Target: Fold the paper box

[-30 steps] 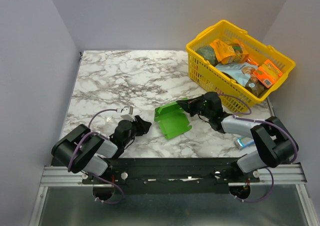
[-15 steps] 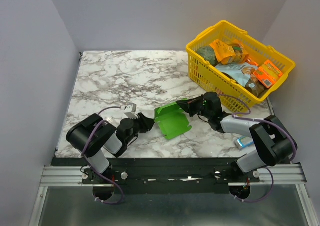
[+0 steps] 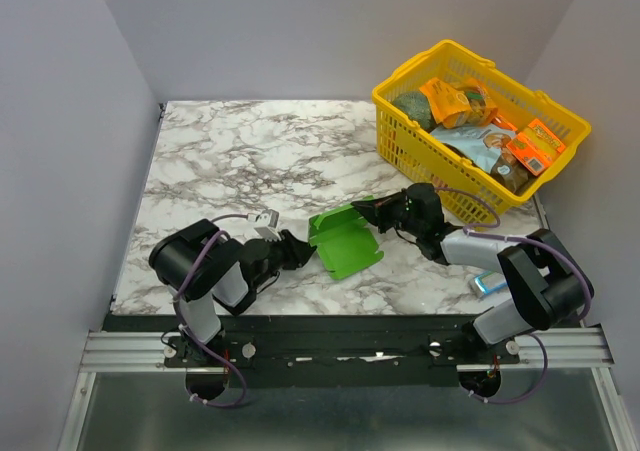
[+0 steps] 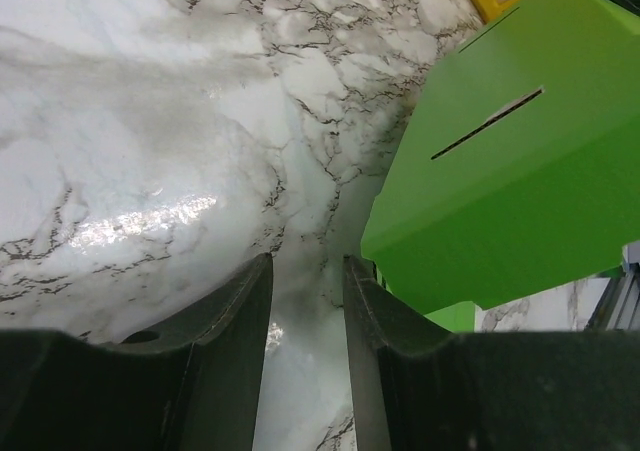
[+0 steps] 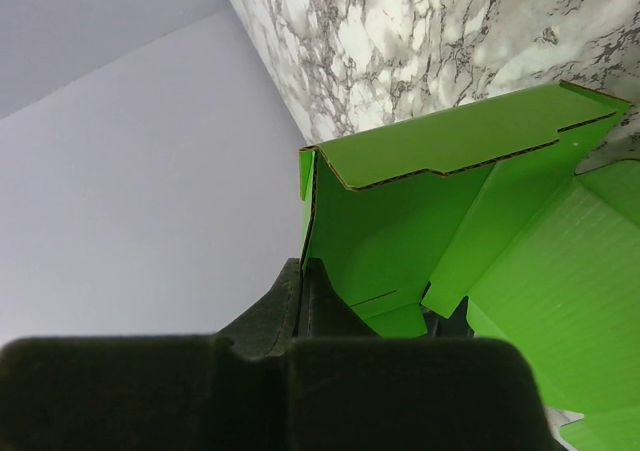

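Observation:
The bright green paper box (image 3: 345,239) lies partly folded on the marble table, one wall raised. My right gripper (image 3: 372,211) is shut on the top edge of its raised back wall; the right wrist view shows the card pinched between the closed fingertips of the gripper (image 5: 308,264), with the box's inside (image 5: 440,221) beyond. My left gripper (image 3: 298,251) sits low on the table just left of the box. In the left wrist view this gripper (image 4: 307,261) is open with only marble between its fingers. A slotted green panel (image 4: 510,161) rises just right of its right finger.
A yellow plastic basket (image 3: 440,49) full of packaged goods stands at the back right. A blue-and-white pack (image 3: 490,284) lies by the right arm near the front edge. Grey walls close in the table on three sides.
The left arm has swung in and its gripper has slid right, closer to the box's left edge, with its jaws slightly narrower. The right gripper and box have stayed put.

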